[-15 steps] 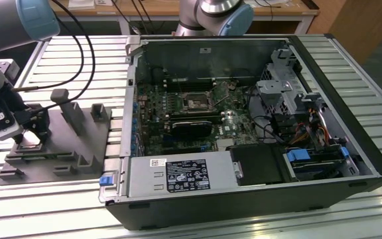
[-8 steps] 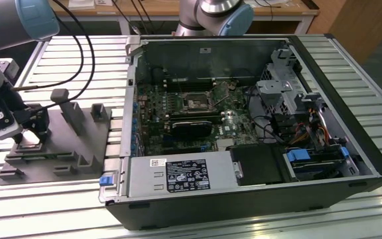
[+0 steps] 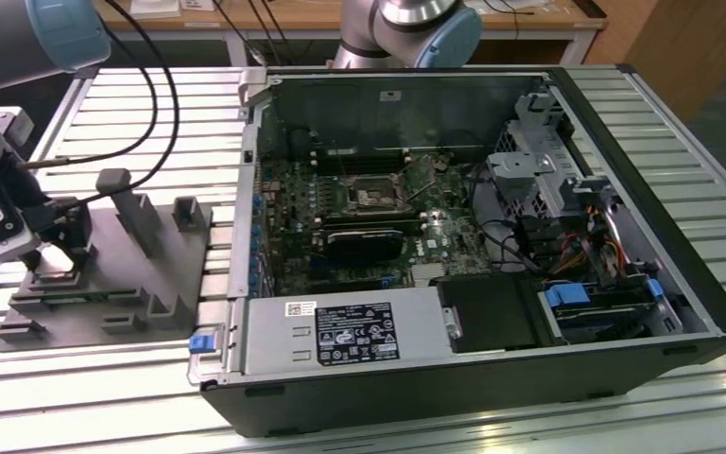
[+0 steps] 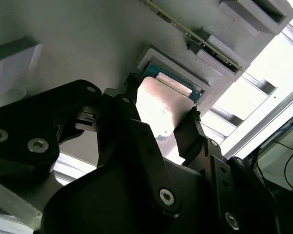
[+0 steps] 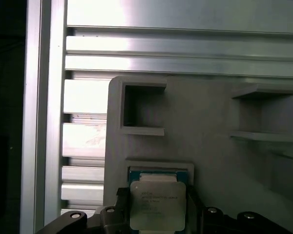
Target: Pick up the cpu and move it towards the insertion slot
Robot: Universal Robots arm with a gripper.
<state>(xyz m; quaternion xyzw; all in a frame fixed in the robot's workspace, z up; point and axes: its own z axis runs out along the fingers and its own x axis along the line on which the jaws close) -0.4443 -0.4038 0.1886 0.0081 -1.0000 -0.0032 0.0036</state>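
Observation:
The cpu (image 5: 157, 204) is a small silvery square, and it shows in both wrist views. My gripper (image 5: 157, 214) is shut on it, one dark finger (image 4: 131, 95) on each side. The cpu (image 4: 162, 106) hangs just above a shallow square pocket in the grey moulded block (image 3: 111, 284). In the exterior view the gripper (image 3: 58, 265) is low over that block, at the view's left. The insertion slot (image 3: 372, 195), a shiny frame around a dark centre, lies on the motherboard inside the open computer case (image 3: 665, 274), well to the view's right of the gripper.
Upright posts (image 3: 136, 213) stand on the grey block beside the gripper. A black rectangular card (image 3: 363, 244) lies just in front of the slot. Cables and drive cages (image 3: 552, 180) crowd the case's right side. The case wall (image 3: 252, 189) rises between block and motherboard, on a slatted metal table (image 3: 111, 388).

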